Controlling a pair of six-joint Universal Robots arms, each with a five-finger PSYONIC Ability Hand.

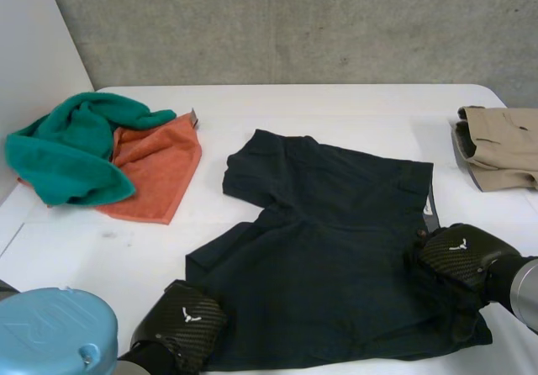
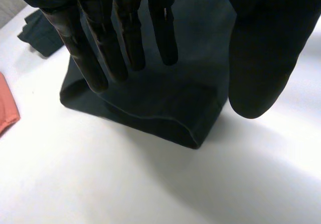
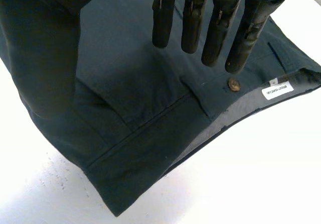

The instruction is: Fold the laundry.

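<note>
Shorts: you have the dark shorts [image 1: 336,249] spread flat in the middle of the white table [image 1: 277,106], waistband towards the robot's right, legs towards its left
Left hand: you'll find the left hand [image 1: 181,324] at the near leg's hem [image 2: 165,123]; its fingers [image 2: 120,38] are straight and spread over the cloth, thumb held apart, nothing held
Right hand: the right hand [image 1: 458,257] sits over the waistband; its fingers [image 3: 220,28] are straight above the button [image 3: 233,84], near the white label [image 3: 277,90], nothing held
Contact: you cannot tell whether either hand's fingertips touch the cloth
Left of the shorts: a green towel [image 1: 67,152] lies partly on an orange towel [image 1: 155,169]
Far right edge: a folded beige garment [image 1: 504,144]
</note>
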